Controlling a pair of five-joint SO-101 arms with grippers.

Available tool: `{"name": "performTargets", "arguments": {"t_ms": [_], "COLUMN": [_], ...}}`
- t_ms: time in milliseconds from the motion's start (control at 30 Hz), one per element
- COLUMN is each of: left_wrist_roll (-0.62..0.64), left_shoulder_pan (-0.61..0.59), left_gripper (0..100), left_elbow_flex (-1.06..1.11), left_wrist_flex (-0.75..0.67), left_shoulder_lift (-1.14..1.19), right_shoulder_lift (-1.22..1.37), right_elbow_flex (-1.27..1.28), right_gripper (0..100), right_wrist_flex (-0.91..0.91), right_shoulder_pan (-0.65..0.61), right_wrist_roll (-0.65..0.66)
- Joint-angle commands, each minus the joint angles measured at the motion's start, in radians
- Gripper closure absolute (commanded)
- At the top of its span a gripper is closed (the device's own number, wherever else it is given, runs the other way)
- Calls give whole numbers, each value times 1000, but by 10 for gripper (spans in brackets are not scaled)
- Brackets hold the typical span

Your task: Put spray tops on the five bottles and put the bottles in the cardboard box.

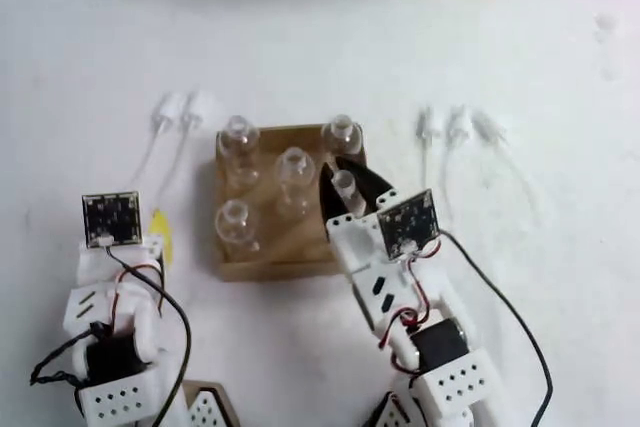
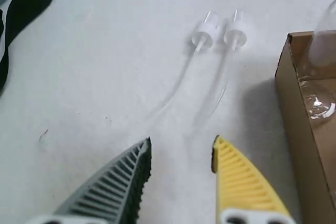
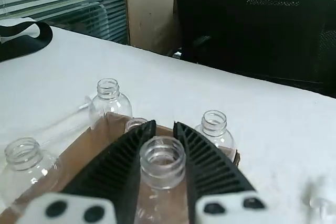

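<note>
Our right gripper (image 3: 164, 126) clamps the bottle (image 3: 161, 162) at lower centre; we should hold it upright, grip firm. Our left gripper (image 2: 181, 141) has its jaws apart.

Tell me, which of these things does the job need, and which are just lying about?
For the job: five uncapped bottles in the cardboard box; five loose spray tops on the table; right gripper, shut on the held bottle at its neck; left gripper, open.
Just lying about: dark fabric at the table's edge; black chair behind the table.
</note>
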Motion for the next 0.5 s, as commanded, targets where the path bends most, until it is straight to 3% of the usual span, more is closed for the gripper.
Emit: {"name": "performTargets", "arguments": {"t_ms": [0,467], "left_wrist_roll": [-11,-11], "left_shoulder_pan": [8,8], "left_gripper": [819,819], "left_elbow_flex": [2,2], "left_wrist_flex": [2,2], "left_shoulder_lift": [-8,-8], "right_shoulder_lift": [4,-286], "right_elbow_flex": [35,40], "right_gripper": [984,981], "right_wrist_flex": [-76,331], "right_shoulder_pan": [-7,13], "right_wrist_roll": [25,64]}}
